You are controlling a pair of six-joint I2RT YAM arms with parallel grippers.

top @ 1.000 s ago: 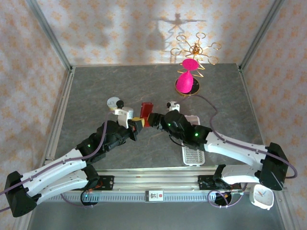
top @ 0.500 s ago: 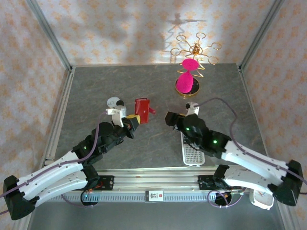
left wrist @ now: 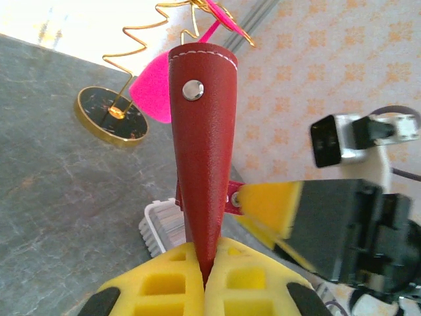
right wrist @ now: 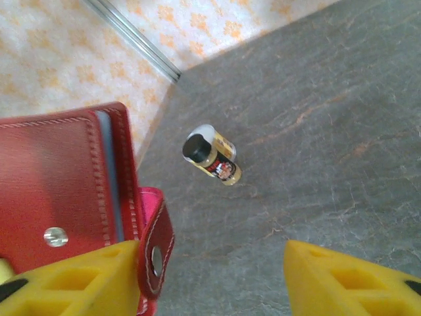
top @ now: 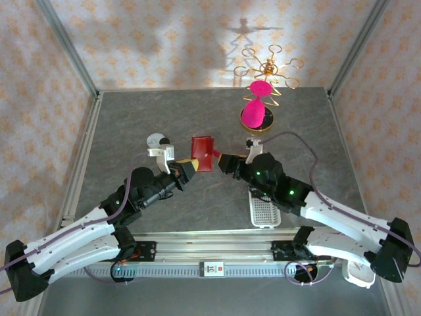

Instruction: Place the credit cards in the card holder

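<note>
**Wallet held up, right arm at its tab**

The left fingers (left wrist: 164, 286) are clamped on the bottom edge of the red wallet (top: 202, 153) and hold it upright in the air above the middle of the table (top: 125, 118). It is folded, with its snap face turned sideways. The right fingers (right wrist: 79, 280) stand apart with nothing gripped. One of them sits against the wallet's small snap tab (right wrist: 155, 253) and the other is well clear over bare table. From the right wrist, a thin grey-blue edge (right wrist: 109, 174) shows in the fold; I take it for a card already inside, though I can't be sure.

The white tray (top: 264, 212) lies under the right arm. A small bottle (right wrist: 212, 157) lies beyond the wallet, and the gold stand (top: 256, 124) is further back.

To my eye the step in hand is opening or steadying the wallet, not loading it. Next, the right fingers need to pinch that tab and pull the flap away while the left grip stays firm. The tab is small and floppy, so it could slip out, or the pull could twist the wallet in the left grip.
</note>
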